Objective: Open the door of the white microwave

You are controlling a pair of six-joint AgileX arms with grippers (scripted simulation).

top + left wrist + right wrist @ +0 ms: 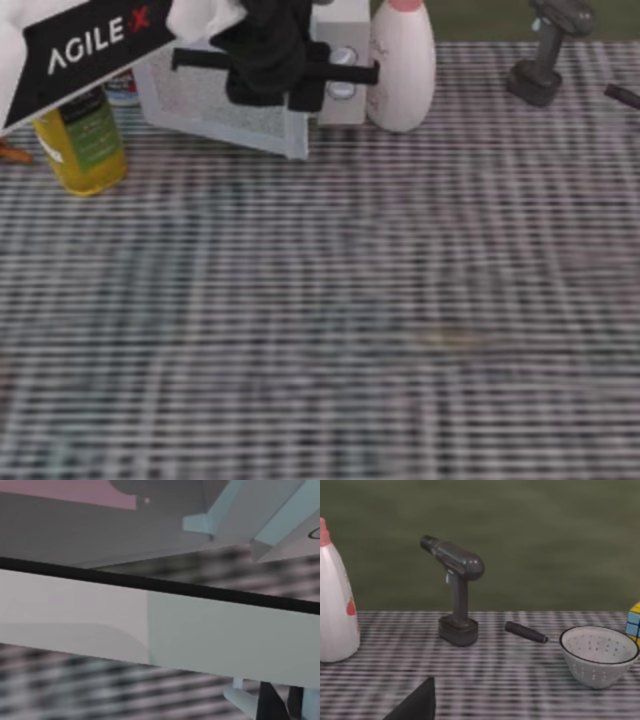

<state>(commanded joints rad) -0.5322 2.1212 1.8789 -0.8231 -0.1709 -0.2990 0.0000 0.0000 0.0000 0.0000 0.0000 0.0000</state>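
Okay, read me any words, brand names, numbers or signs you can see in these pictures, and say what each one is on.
"AGILE X", white letters with a red X: on the black plate of the left arm, top view.
Green label of the yellow bottle: print too blurred to read.
Red mark on the white pink-capped bottle: no readable letters.
White microwave, dark power drill: no text visible.

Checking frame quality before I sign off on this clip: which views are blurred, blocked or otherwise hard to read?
Top view: the left arm and left gripper cover much of the white microwave; the tablecloth looks smeared. Left wrist view: too close, the door edge cuts across it. Right wrist view: evenly lit, the drill and colander read clearly.
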